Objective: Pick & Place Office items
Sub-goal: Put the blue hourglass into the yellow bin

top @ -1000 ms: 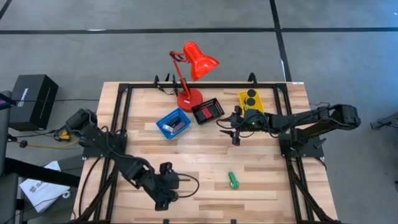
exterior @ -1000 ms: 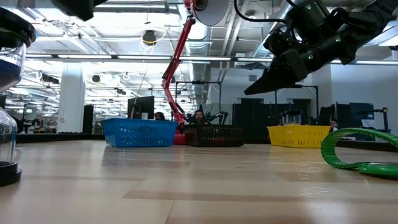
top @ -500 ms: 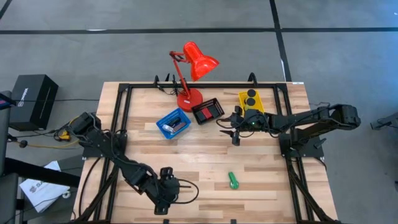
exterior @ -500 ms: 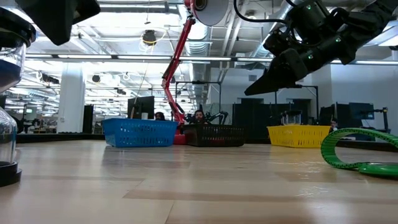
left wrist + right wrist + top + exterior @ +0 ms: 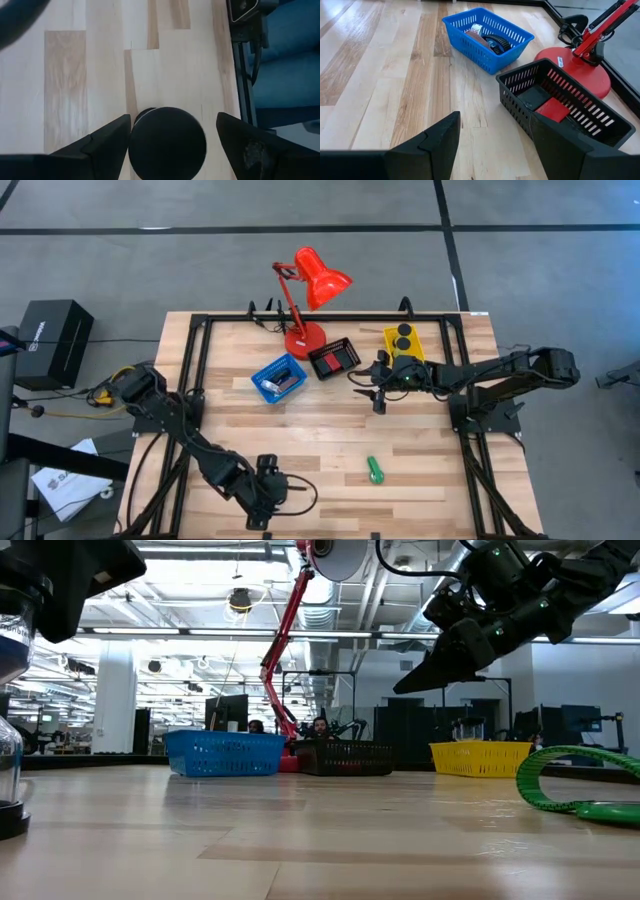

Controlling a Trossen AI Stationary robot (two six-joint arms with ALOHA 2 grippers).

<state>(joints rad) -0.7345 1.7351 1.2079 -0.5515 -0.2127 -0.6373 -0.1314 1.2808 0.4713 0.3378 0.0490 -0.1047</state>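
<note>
The left end effector (image 5: 167, 145), fingers spread, straddles a black round piece (image 5: 167, 150) at the tabletop's (image 5: 330, 420) near edge; the right end effector (image 5: 492, 150), spread and empty, hovers near the black tray (image 5: 565, 110); green cylinder (image 5: 374, 470) lies near-right

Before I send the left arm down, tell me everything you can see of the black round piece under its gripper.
The black round piece is a matte black disc with a smooth, unmarked top, seen from above at a slant. It is the top cap of an hourglass standing upright on the light wooden table, close to the table's near edge. A second, smaller dark rim peeks out from under one side of it; that is the hourglass's base. The left gripper is open, one finger on each side of the disc and a gap left on both sides, so nothing grips it.
</note>
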